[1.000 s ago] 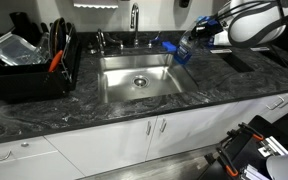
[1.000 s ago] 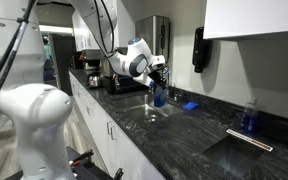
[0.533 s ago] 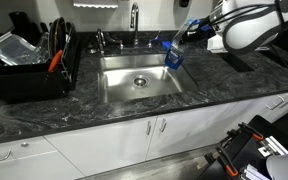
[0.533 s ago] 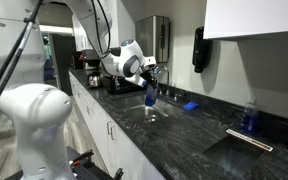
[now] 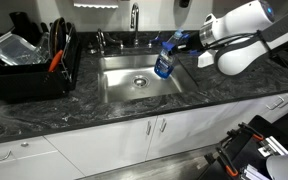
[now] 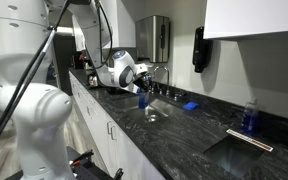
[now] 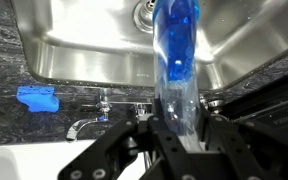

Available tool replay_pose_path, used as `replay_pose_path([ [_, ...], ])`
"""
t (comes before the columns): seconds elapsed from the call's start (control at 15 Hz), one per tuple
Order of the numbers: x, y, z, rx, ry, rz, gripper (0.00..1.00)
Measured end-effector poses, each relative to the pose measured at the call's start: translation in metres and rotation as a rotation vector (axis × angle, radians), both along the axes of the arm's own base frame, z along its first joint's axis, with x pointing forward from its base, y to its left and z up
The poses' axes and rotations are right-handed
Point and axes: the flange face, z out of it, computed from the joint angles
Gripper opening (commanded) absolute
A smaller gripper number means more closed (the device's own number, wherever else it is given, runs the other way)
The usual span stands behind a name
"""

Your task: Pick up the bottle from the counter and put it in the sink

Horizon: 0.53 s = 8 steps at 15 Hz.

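Clamping a translucent blue bottle point(image 5: 165, 57), the tool point(image 5: 184, 40) hangs apparently above the steel sink point(image 5: 119, 88).

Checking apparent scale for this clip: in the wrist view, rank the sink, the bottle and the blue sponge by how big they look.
1. sink: fills much of the frame's upper half.
2. bottle: looks large partly because it is very close to the camera.
3. blue sponge: clearly smallest.

Bright glare on steel sink point(image 7: 84, 45), soft wrist-view blur
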Motion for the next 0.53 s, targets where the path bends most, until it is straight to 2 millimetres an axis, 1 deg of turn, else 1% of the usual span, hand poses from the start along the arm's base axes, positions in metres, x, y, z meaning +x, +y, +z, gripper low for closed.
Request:
replay_pose_path([
  [0.33,0.021,-0.029,0.012,-0.024,-0.034,-0.027,0.08],
  [0.47,0.026,-0.04,0.006,-0.031,-0.024,-0.046,0.08],
  [0.53,0.026,-0.049,-0.003,-0.041,-0.005,-0.06,0.08],
])
